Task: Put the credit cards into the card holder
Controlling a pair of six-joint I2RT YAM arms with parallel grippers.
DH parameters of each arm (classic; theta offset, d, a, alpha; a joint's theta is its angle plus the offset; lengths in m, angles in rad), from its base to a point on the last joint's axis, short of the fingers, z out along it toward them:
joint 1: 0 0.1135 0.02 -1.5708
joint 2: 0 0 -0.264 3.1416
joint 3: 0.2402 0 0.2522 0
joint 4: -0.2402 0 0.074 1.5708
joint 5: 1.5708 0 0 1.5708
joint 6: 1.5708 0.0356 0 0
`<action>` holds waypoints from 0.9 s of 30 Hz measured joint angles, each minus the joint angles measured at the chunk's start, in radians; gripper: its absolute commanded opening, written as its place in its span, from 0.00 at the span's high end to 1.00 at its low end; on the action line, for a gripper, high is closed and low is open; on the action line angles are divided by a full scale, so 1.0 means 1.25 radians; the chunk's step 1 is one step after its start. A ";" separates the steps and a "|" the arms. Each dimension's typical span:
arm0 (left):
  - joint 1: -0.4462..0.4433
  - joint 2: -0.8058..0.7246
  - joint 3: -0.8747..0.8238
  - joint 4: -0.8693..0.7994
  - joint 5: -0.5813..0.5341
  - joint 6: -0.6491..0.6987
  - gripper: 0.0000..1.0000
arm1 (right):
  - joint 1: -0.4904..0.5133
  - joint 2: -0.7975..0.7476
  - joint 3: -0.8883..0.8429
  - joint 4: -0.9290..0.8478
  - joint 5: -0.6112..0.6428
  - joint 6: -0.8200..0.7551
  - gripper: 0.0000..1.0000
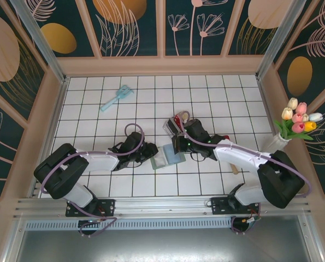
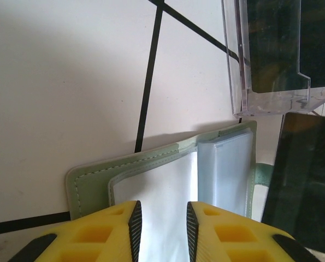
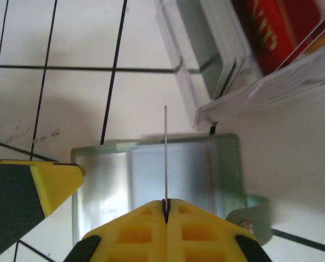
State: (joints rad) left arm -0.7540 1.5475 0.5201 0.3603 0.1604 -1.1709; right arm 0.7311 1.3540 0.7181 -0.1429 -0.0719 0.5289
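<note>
- At the middle of the tiled table (image 1: 96,120), top external view: the left gripper (image 1: 149,153) and right gripper (image 1: 177,145) meet over the card holder (image 1: 165,159), which lies open and flat. Just beyond it stands a clear box (image 1: 172,124) with a red card (image 1: 178,118) inside. This view alone takes in a pale blue brush (image 1: 117,98) lying well apart at the far left, and tulips (image 1: 300,117) at the right wall. Finger spacing is too small to judge here.
- Left wrist view: the left gripper (image 2: 163,221) has its yellow fingers a narrow gap apart, with the tips over the card holder (image 2: 167,180) and nothing seen clamped between them. The stitched sage-green border and transparent pockets show here. The clear box (image 2: 277,98) sits just past the holder's far corner, and a dark card (image 2: 301,174) stands at the right edge.
- Right wrist view: the right gripper (image 3: 166,206) is closed tight on a thin card (image 3: 165,153), seen edge-on as an upright line above the card holder (image 3: 195,169). The holder's strap (image 3: 252,215) with its snap shows at the lower right. One left finger (image 3: 47,183) touches the holder's left edge. In the clear box (image 3: 206,60) the red card (image 3: 271,27) carries yellow lettering, cropped and unreadable.
</note>
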 measured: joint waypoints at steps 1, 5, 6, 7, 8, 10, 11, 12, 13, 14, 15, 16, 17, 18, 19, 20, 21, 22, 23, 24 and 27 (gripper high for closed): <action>0.000 0.000 0.000 0.000 0.000 0.000 0.69 | 0.000 -0.003 0.000 -0.002 0.008 -0.003 0.97; 0.000 0.000 0.000 -0.002 0.000 0.000 0.69 | 0.000 -0.002 -0.001 -0.012 0.022 -0.015 0.97; 0.000 0.000 0.000 -0.002 0.000 0.000 0.69 | 0.000 0.000 -0.002 -0.011 0.022 -0.018 0.97; 0.000 0.000 0.000 -0.002 0.000 0.000 0.69 | 0.000 0.002 -0.005 -0.009 0.022 -0.018 0.97; 0.000 0.000 0.000 -0.004 0.000 0.000 0.69 | 0.000 0.004 -0.009 -0.009 0.022 -0.019 0.97; 0.000 0.000 0.000 -0.005 0.000 0.000 0.69 | 0.002 0.014 -0.017 -0.009 0.024 -0.021 0.97; 0.000 0.000 0.000 -0.004 0.000 0.000 0.69 | 0.003 0.021 -0.020 -0.009 0.025 -0.021 0.97; 0.000 0.000 0.000 -0.004 0.000 0.000 0.69 | 0.005 0.027 -0.023 -0.009 0.031 -0.021 0.97; 0.000 0.000 0.000 -0.005 0.000 0.000 0.69 | 0.007 0.030 -0.023 -0.009 0.036 -0.022 0.97; 0.000 0.000 0.000 -0.005 0.000 0.000 0.69 | 0.009 0.031 -0.023 -0.008 0.039 -0.023 0.97; 0.000 0.000 0.000 -0.005 0.000 0.000 0.69 | 0.012 0.031 -0.023 -0.006 0.041 -0.025 0.97; 0.000 0.001 0.000 -0.004 0.000 0.000 0.69 | 0.014 0.031 -0.023 -0.004 0.043 -0.027 0.97; 0.000 0.002 0.000 -0.004 0.000 0.000 0.69 | 0.017 0.032 -0.023 -0.002 0.044 -0.027 0.97; 0.000 0.003 0.000 -0.005 0.000 0.000 0.69 | 0.020 0.033 -0.023 0.002 0.045 -0.027 0.97; 0.000 0.004 0.000 -0.005 0.000 0.000 0.69 | 0.021 0.033 -0.023 0.005 0.045 -0.027 0.97; 0.000 0.005 0.000 -0.005 0.000 0.000 0.69 | 0.023 0.034 -0.024 0.009 0.044 -0.027 0.97; 0.000 0.005 0.000 -0.005 0.000 0.000 0.69 | 0.024 0.036 -0.024 0.017 0.038 -0.027 0.97; 0.000 0.006 0.000 -0.005 0.000 0.001 0.69 | 0.024 0.040 -0.025 0.024 0.034 -0.027 0.97; 0.000 0.006 0.000 -0.005 0.000 0.001 0.69 | 0.025 0.046 -0.025 0.033 0.029 -0.026 0.98; 0.000 0.006 0.000 -0.005 0.000 0.001 0.69 | 0.025 0.052 -0.025 0.041 0.021 -0.026 0.98; 0.000 0.009 0.000 -0.005 0.000 0.000 0.69 | 0.028 0.059 -0.025 0.051 0.015 -0.023 0.97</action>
State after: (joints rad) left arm -0.7540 1.5589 0.5201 0.3546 0.1608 -1.1706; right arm 0.7662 1.4281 0.6868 -0.0788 -0.0528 0.4995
